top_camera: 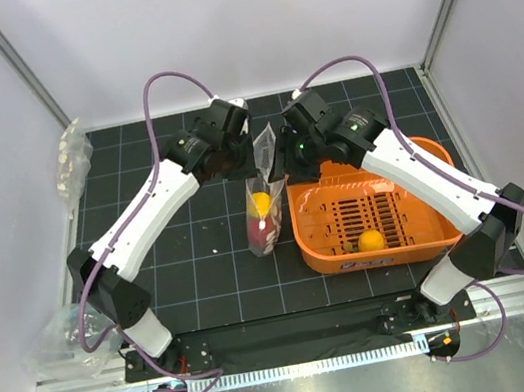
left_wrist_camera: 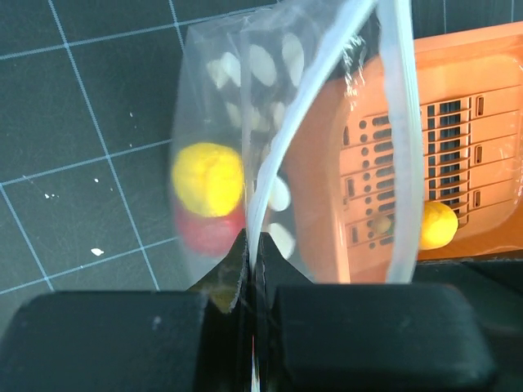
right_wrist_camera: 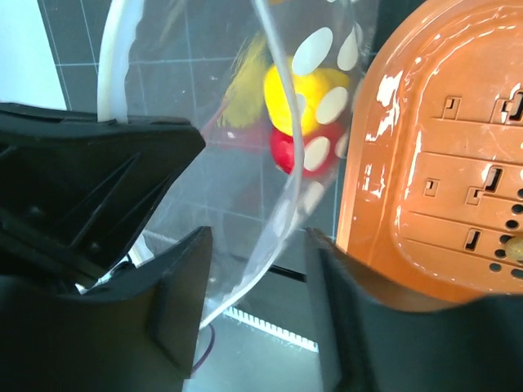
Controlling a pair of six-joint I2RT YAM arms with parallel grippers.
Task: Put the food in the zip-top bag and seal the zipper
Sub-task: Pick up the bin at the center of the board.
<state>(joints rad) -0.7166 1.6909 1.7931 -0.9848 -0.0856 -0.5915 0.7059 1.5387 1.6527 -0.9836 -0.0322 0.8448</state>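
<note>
The zip-top bag (top_camera: 262, 214), clear with white dots, hangs upright from its top edge between the two grippers. A yellow fruit (top_camera: 261, 203) and a red fruit (top_camera: 262, 232) sit inside it, and both also show in the left wrist view (left_wrist_camera: 208, 178) (left_wrist_camera: 209, 233). My left gripper (left_wrist_camera: 255, 245) is shut on the bag's zipper strip (left_wrist_camera: 267, 192). My right gripper (right_wrist_camera: 257, 278) is open, with the bag's rim (right_wrist_camera: 282, 214) passing between its fingers without being pinched. Another yellow-orange fruit (top_camera: 370, 240) lies in the orange basket (top_camera: 423, 247).
The orange slotted basket stands right beside the bag on the dark grid mat (top_camera: 204, 267). Bundles of clear plastic lie at the far left (top_camera: 71, 161) and near left (top_camera: 59, 338). White walls enclose the table.
</note>
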